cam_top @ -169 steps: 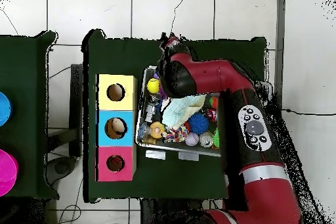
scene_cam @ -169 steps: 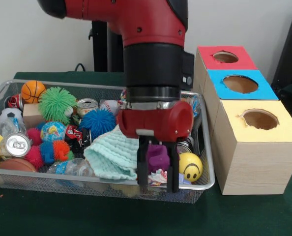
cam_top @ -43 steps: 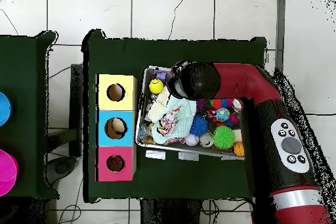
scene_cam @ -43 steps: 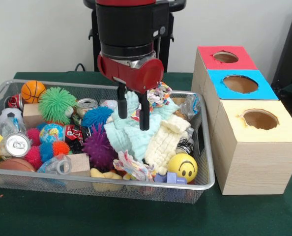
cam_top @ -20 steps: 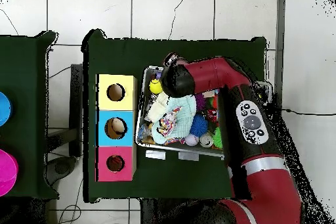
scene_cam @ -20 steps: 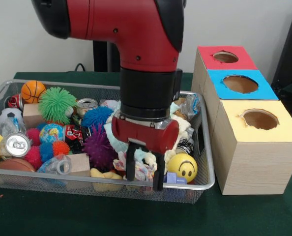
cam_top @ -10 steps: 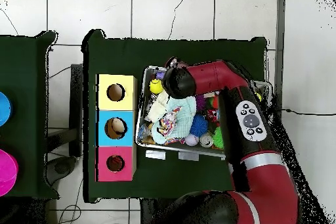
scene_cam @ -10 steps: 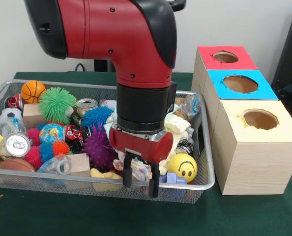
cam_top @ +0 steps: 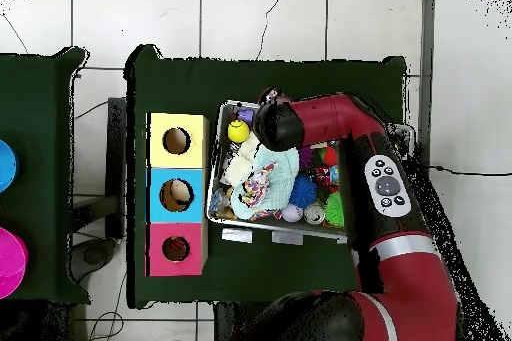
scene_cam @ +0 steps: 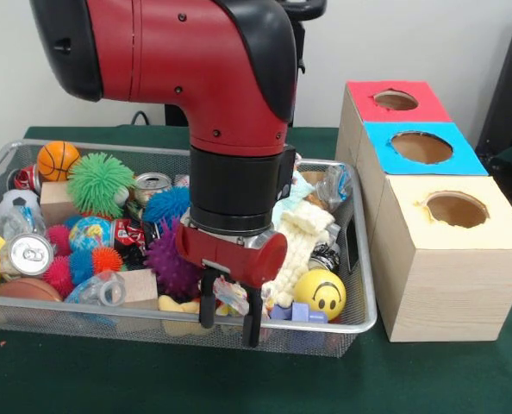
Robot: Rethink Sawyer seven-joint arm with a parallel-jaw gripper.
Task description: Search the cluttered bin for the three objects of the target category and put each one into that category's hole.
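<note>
My gripper (scene_cam: pixel 230 317) hangs low at the front wall of the wire bin (scene_cam: pixel 359 321). Its fingers stand apart, open, with a multicoloured rag (scene_cam: pixel 227 298) showing between and just behind them. In the front view, to its right lie a yellow smiley ball (scene_cam: pixel 323 293) and a cream cloth (scene_cam: pixel 301 235); to its left is a purple spiky ball (scene_cam: pixel 164 259). In the overhead view the arm's head (cam_top: pixel 276 123) covers the gripper, beside the yellow ball (cam_top: pixel 237 131). Three boxes with holes stand beside the bin: red (scene_cam: pixel 396 101), blue (scene_cam: pixel 421 147) and yellow (scene_cam: pixel 456 210).
The bin's left half in the front view holds a green spiky ball (scene_cam: pixel 100 182), a blue spiky ball (scene_cam: pixel 168 205), a basketball (scene_cam: pixel 58 159), a globe ball (scene_cam: pixel 92 231), cans (scene_cam: pixel 28 254) and a wooden block (scene_cam: pixel 140 285). A tan thing shows inside the blue box's hole (cam_top: pixel 177 195).
Since two seconds ago the gripper has come forward and down from above the cloths to the bin's front wall, then drifted slightly left in the front view. The purple thing seen behind its fingers earlier is no longer there.
</note>
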